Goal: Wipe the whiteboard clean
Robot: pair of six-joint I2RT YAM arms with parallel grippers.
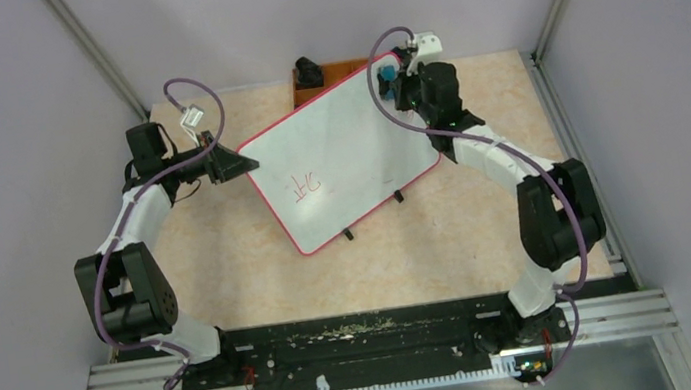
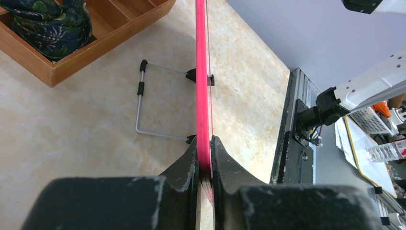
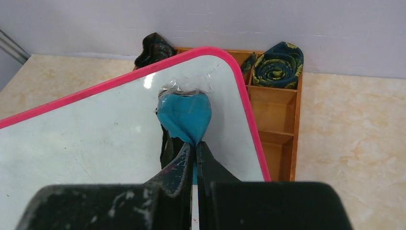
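- whiteboard (image 1: 337, 161) sat askew in the middle of the table (image 1: 230, 271), red rim all round, its far corner just in front of a wooden tray (image 1: 345, 69).
- the tray held dark patterned cloth (image 3: 277, 64) in its compartments.
- the left gripper (image 2: 204, 143) was clamped tight on the board's red rim at the left corner.
- the right gripper (image 3: 195, 146) pinched a blue pad (image 3: 184, 115) topped with clear film, over the board's far corner; i couldn't tell if it touched.
- a wire stand (image 2: 143, 105) stuck out behind the board.
- red characters (image 1: 305, 185) showed low on the white face.
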